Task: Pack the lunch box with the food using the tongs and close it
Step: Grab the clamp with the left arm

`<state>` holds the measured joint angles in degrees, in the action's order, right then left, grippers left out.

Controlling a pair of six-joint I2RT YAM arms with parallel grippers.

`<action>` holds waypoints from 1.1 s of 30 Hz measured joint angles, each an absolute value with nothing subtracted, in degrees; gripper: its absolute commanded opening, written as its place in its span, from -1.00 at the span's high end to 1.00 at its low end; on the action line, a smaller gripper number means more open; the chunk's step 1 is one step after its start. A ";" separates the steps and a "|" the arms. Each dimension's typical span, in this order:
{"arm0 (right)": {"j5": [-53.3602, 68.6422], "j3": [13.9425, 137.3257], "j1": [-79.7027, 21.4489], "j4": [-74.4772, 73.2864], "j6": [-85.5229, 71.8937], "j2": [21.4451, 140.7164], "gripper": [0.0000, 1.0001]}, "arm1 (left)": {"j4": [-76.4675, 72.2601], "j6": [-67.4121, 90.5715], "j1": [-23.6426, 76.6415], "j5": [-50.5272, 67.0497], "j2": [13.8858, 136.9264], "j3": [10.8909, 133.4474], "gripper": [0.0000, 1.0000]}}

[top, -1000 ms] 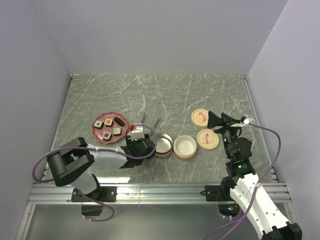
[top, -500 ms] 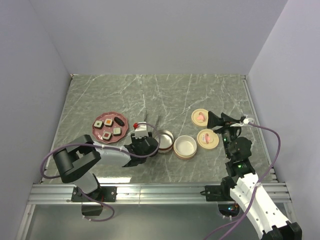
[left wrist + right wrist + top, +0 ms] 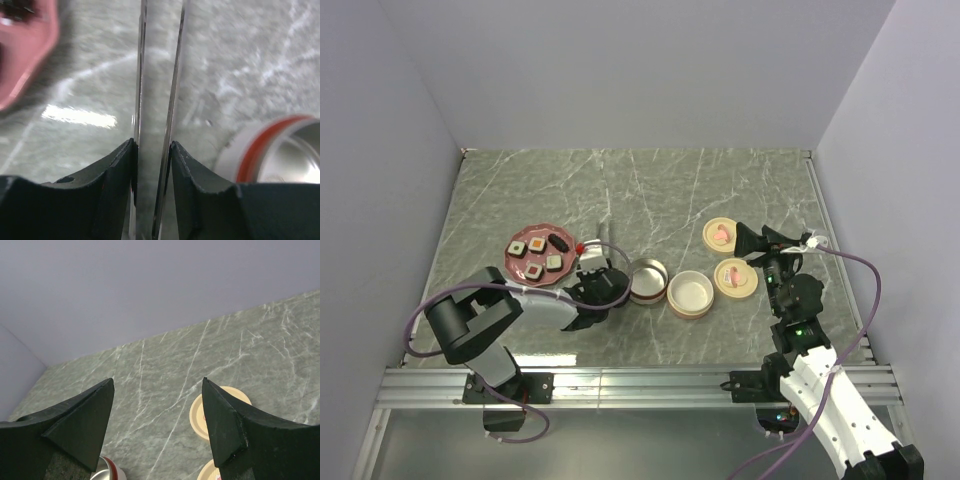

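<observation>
Tongs are clamped between the left fingers, their two slim arms pinched nearly parallel and pointing to 12 o'clock. The tips run off the top of the wrist view, and from above the tongs look thin and faint. Sushi pieces lie on the pink plate at the fingers' 10 o'clock. The red-banded round container at 3 o'clock is cut off. Right fingers stand wide apart, holding nothing, above the counter.

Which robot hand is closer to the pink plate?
Left. The left gripper sits just right of the pink plate, gripping the tongs; the right gripper is far off beside a cream lid.
</observation>
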<state>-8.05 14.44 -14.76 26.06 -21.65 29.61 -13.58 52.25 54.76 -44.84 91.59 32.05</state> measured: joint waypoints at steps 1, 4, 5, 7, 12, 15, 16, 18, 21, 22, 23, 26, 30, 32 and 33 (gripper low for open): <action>-8.03 14.44 -14.76 26.06 -21.65 29.63 -0.55 | -14.37 52.45 53.91 -44.91 91.35 31.44 0.17; -8.01 14.44 -14.76 26.06 -21.65 29.69 -0.55 | -16.01 52.47 51.94 -44.97 91.09 30.61 0.18; -8.01 14.44 -14.76 26.06 -21.65 29.76 -0.55 | -16.51 52.36 51.48 -44.95 91.09 30.44 0.17; -8.01 14.44 -14.76 26.02 -21.65 29.82 -0.55 | -17.02 51.94 51.16 -44.91 91.31 30.44 0.17; -8.01 14.44 -14.76 25.98 -21.65 29.80 -0.55 | -18.55 50.98 51.13 -45.95 93.62 31.88 -0.02; -8.03 14.44 -14.76 25.87 -21.65 29.74 -0.55 | -19.42 50.72 51.11 -46.37 94.72 32.62 -0.15; -8.03 14.44 -14.76 25.87 -21.65 29.74 -0.55 | -19.55 50.74 51.11 -46.39 94.78 32.67 -0.16; -8.03 14.44 -14.76 25.87 -21.67 29.74 -0.55 | -19.75 50.76 51.13 -46.39 94.87 32.67 -0.14; -8.01 14.44 -14.76 25.87 -21.65 29.74 -0.55 | -19.88 50.76 51.09 -46.52 94.96 32.64 -0.02; -8.03 14.44 -14.76 25.87 -21.65 29.74 -0.55 | -19.88 50.74 51.07 -46.70 95.02 32.62 0.04; -8.01 14.44 -14.76 25.87 -21.67 29.74 -0.55 | -19.90 50.78 51.05 -46.89 95.15 32.62 0.06; -8.01 14.44 -14.76 25.85 -21.67 29.74 -0.55 | -19.70 50.76 51.03 -47.68 95.77 32.95 0.10; -8.01 14.44 -14.76 25.82 -21.67 29.69 -0.55 | -18.87 50.72 51.03 -49.43 97.80 34.94 0.11; -8.01 14.44 -14.76 25.82 -21.67 29.67 -0.55 | -18.61 50.70 51.03 -50.22 98.96 36.05 0.11; -8.01 14.44 -14.76 25.80 -21.67 29.67 -0.55 | -18.37 50.70 51.03 -50.70 99.55 36.67 0.11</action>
<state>-8.01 14.44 -14.76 25.80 -21.67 29.67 -18.37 50.70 51.03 -50.70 99.55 36.67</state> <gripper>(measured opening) 0.776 0.449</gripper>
